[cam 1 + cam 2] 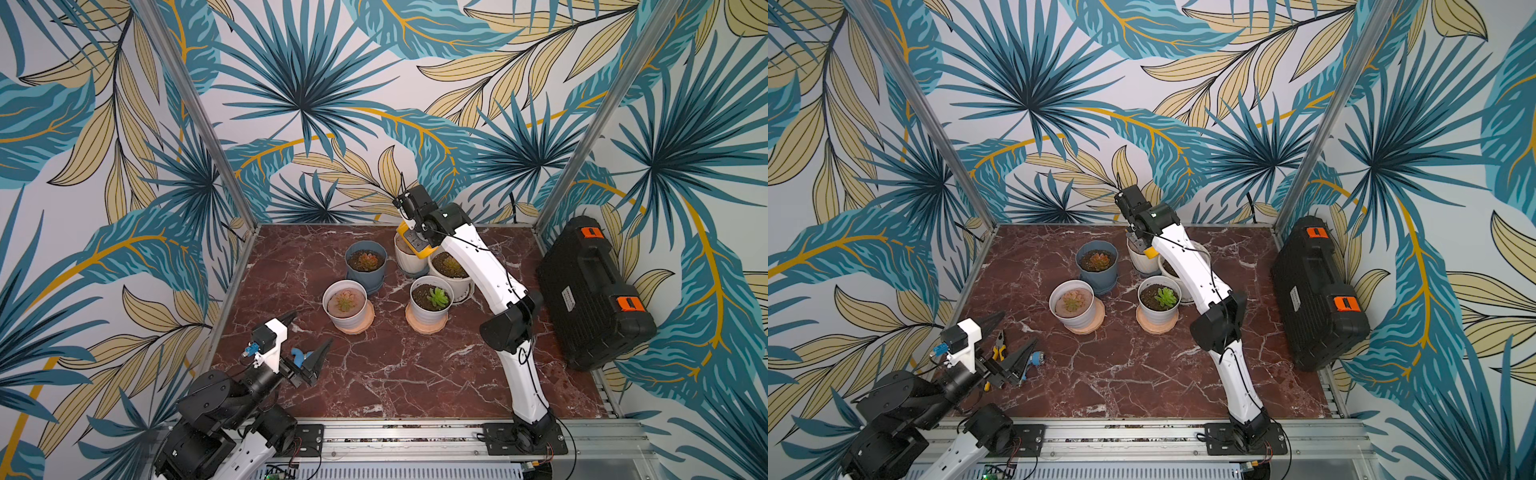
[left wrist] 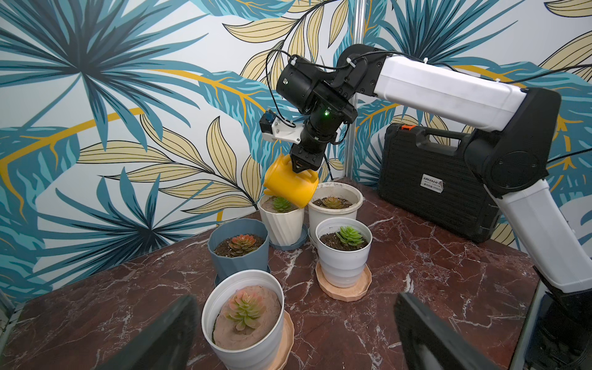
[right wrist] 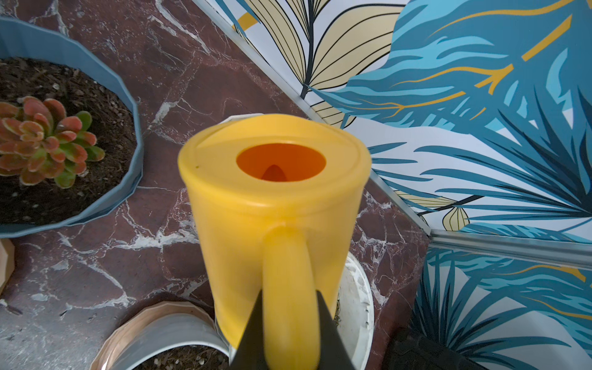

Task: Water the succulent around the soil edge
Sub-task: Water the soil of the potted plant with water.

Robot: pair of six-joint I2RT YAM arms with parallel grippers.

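1. At the left front of the marble table (image 1: 395,374), the left gripper (image 1: 309,330) hangs with its jaws spread wide and nothing between them. Pliers (image 1: 998,352) lie on the table beside it.
2. Next comes a white pot (image 1: 347,309) with a pinkish plant, and behind it a blue pot (image 1: 365,266).
3. Right of the blue pot, towards the back, stands the ribbed pot (image 2: 283,224). Its green succulent (image 2: 282,203) sits directly under the yellow watering can (image 2: 290,187), which is tipped over the pot's rim.
4. The right gripper (image 2: 304,165) is clamped tight on the can's handle from above.
5. Just right stand a wide pot (image 2: 336,208) and a small pot (image 2: 344,256).
6. A black case (image 1: 594,291) leans at the far right.
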